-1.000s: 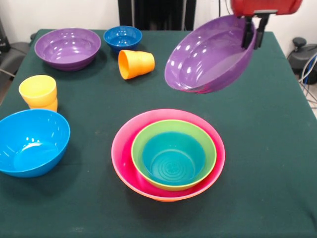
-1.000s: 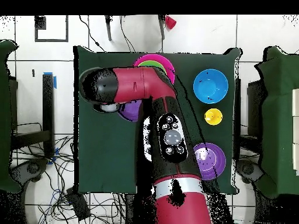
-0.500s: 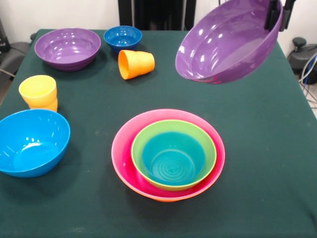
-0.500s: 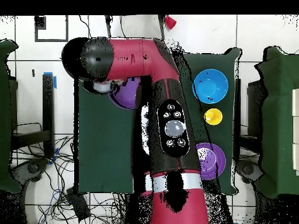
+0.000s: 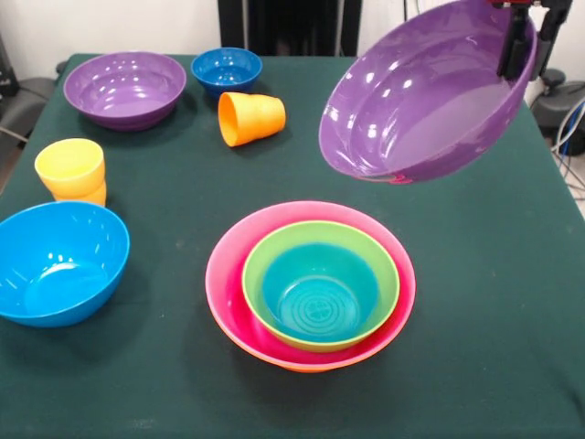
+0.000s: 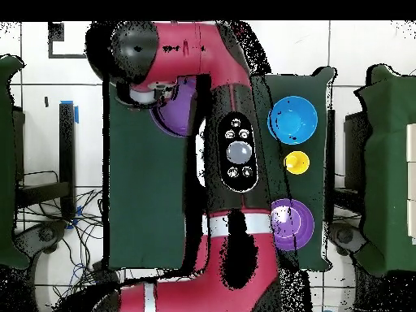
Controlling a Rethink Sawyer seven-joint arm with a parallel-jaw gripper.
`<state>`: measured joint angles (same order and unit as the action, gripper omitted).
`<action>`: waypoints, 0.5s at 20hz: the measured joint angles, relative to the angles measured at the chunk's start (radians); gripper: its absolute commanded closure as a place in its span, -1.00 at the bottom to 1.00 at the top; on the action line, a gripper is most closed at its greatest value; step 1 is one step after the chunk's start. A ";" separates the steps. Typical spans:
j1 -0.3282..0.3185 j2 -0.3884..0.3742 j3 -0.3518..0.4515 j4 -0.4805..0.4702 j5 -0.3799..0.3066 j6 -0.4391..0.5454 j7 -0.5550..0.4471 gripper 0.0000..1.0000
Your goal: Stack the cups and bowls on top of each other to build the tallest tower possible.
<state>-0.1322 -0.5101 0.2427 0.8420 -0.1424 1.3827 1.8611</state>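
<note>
High over the table's right side hangs a large purple bowl (image 5: 411, 110), tilted with its opening toward the camera. My gripper (image 5: 528, 41) is shut on its upper right rim, one finger inside and one outside. Below and to its left stands the tower (image 5: 228, 293): a pink bowl over an orange one, with a green bowl (image 5: 260, 256) and a teal bowl (image 5: 315, 293) nested inside. In the overhead view the arm hides the tower, and the held purple bowl (image 6: 175, 118) peeks out beneath the arm. An orange cup (image 5: 251, 117) lies on its side.
A second purple bowl (image 5: 123, 87) and a small dark blue bowl (image 5: 226, 69) sit at the far left. A yellow cup (image 5: 70, 166) stands by the left edge, beside a light blue bowl (image 5: 59, 261). The overhead view also shows the light blue bowl (image 6: 292, 119).
The gripper has lifted the purple bowl higher and carried it toward the front of the table, so it looms larger. Everything on the table stayed put.
</note>
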 measured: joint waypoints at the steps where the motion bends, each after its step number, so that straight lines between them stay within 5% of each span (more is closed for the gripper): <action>1: 0.006 0.019 0.001 -0.042 -0.011 0.037 0.000 1.00; 10: 0.039 0.177 0.054 -0.393 -0.137 0.303 0.000 1.00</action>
<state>-0.0930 -0.3334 0.2967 0.4487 -0.2789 1.6861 1.8611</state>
